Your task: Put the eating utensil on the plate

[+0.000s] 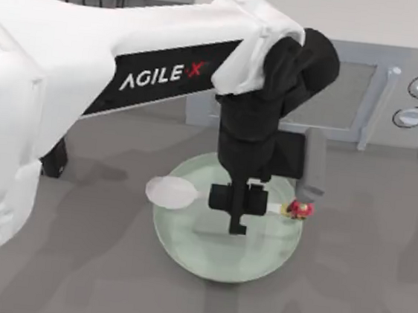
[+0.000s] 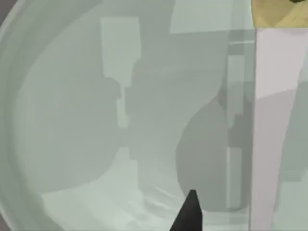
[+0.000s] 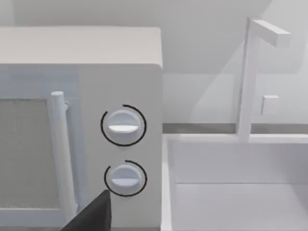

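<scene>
spoon (image 1: 175, 192) handle clamped in left pincer (image 1: 238, 202) over plate (image 1: 258, 262), bowl overhanging rim.

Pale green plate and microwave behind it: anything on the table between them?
In the top view, the left arm's black wrist hangs over that stretch, reaching from the microwave to the left gripper, above the round glossy pale green plate.

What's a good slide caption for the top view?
Left gripper holds the spoon by its handle over the green plate, microwave behind.
</scene>
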Controlling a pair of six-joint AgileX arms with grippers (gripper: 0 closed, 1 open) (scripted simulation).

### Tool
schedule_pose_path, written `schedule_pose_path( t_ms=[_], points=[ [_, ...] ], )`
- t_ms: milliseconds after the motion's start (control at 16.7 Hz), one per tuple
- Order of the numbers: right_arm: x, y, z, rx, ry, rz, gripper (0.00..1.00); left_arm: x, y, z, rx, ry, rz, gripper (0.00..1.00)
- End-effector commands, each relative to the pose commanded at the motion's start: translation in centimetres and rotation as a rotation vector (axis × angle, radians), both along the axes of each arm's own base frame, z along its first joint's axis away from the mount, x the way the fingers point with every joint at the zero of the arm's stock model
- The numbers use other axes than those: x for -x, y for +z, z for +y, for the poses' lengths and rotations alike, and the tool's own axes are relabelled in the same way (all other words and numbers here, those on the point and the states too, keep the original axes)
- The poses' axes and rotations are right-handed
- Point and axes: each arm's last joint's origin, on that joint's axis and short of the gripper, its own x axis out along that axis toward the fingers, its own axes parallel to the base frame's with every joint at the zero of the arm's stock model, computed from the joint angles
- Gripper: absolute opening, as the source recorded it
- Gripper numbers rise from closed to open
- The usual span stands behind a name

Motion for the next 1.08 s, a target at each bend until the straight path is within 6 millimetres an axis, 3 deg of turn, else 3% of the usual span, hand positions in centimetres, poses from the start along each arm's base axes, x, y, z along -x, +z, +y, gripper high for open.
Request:
schedule_pose_path(
  t_ms=[240, 420, 900, 1080],
  points=[
    [0.0, 0.0, 0.0, 0.0, 0.0, 0.0, 1.0, -0.2, 1.2, -0.3, 0.035, -0.003, -0.074, 0.0],
    [0.0, 0.0, 0.0, 0.0, 0.0, 0.0, 1.0, -0.6, 0.9, -0.1, 0.037, 0.011, -0.092, 0.0],
    [0.0, 0.0, 0.0, 0.0, 0.0, 0.0, 1.0, -1.5, -4.7, 1.6, -0.055, 0.071, 0.015, 0.0],
    [0.0, 0.0, 0.0, 0.0, 0.0, 0.0, 1.0, -1.5, -4.7, 1.6, -0.055, 0.071, 0.016, 0.0]
  ],
)
